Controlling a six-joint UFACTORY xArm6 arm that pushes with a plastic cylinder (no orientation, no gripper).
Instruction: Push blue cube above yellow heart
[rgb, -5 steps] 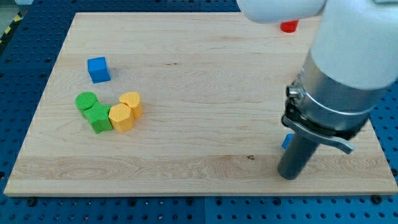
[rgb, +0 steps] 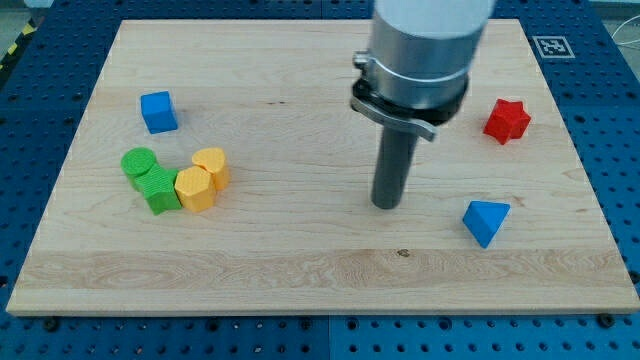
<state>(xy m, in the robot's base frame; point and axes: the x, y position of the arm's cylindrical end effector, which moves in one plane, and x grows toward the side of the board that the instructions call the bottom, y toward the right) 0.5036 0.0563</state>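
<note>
Pale wooden counter (rgb: 300, 260) sat on a blue pegboard. My tip (rgb: 386, 205), a plain rod w/ no jaws to spread or press, stood mid-counter, well apart from the small blue cube (rgb: 158, 111) at the view's upper left. Yellow heart block (rgb: 212, 165) lay below-right of the cube, beside a yellow hexagonal block (rgb: 194, 189).

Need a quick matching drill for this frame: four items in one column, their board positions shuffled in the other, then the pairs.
Items:
1. blue cube
2. red block
3. blue triangular block
4. my tip

Places:
A. view's right, upper part
B. near the board's middle
C. view's left, upper part
D. view's right, lower part

Pairs: 1-C, 2-A, 3-D, 4-B
</note>
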